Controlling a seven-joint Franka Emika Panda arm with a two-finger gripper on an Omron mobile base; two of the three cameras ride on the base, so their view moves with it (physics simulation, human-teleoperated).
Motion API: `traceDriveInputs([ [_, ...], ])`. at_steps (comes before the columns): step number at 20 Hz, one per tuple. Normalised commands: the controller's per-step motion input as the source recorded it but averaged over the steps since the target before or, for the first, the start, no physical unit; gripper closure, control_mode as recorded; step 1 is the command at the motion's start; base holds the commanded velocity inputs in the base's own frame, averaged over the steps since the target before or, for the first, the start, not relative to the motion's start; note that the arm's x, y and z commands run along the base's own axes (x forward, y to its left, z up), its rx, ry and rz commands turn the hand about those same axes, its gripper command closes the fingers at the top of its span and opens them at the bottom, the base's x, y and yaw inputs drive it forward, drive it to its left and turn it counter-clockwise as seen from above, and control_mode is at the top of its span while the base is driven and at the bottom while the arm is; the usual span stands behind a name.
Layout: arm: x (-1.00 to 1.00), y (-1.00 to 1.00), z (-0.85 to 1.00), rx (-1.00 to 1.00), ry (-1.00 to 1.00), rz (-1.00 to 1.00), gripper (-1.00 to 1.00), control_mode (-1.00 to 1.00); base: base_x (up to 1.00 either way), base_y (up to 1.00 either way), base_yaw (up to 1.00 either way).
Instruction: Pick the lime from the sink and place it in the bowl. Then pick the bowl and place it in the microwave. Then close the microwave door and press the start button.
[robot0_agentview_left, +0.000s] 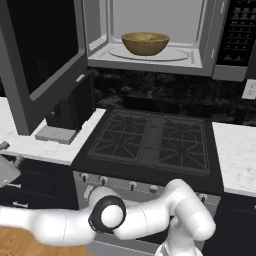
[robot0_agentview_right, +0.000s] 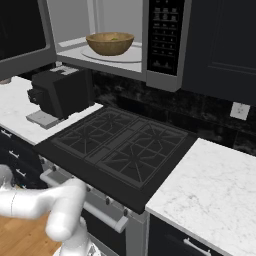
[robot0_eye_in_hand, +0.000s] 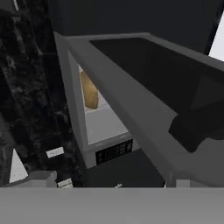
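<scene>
Base views show bowl (robot0_agentview_left: 145, 43); hand view, door (robot0_eye_in_hand: 144, 127) edge

A home kitchen — rendered, not photographed.
A black gas stove (robot0_agentview_left: 150, 142) sits between white marble counters (robot0_agentview_right: 205, 187), an over-range microwave (robot0_agentview_left: 150, 35) hangs above it with its door (robot0_agentview_left: 40, 55) swung open, and a black coffee machine (robot0_agentview_right: 60, 92) stands beside dark cabinets (robot0_agentview_right: 220, 45) — all household fittings.

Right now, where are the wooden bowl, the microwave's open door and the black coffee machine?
Wide tan wooden bowl (robot0_agentview_left: 145, 45), left base view, outer wall.
Grey-framed microwave door (robot0_agentview_left: 42, 47), left base view, dark glass.
Small black coffee machine (robot0_agentview_right: 60, 92), right base view, body front.
</scene>
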Motion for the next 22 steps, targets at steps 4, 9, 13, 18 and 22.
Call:
traceDriveInputs([
  [4,-0.81,0.63,-0.09,0.40,-0.04,-0.58,-1.00,-1.00,0.00,0.00,0.00],
  [9,-0.81,0.25,-0.18,0.04,0.45,-0.25,-1.00,-1.00,0.00,0.00,0.00],
  [13,-1.00,-0.03,0.00,-0.02,0.84,0.09,-1.00,-1.00,0.00,0.00,0.00],
  [18,-0.19,0.15,0.06,-0.30,1.00,0.21,-1.00,-1.00,0.00,0.00,0.00],
  [22,0.14,0.25,0.00,-0.45,0.94,0.26,-1.00,-1.00,0.00,0.00,0.00],
])
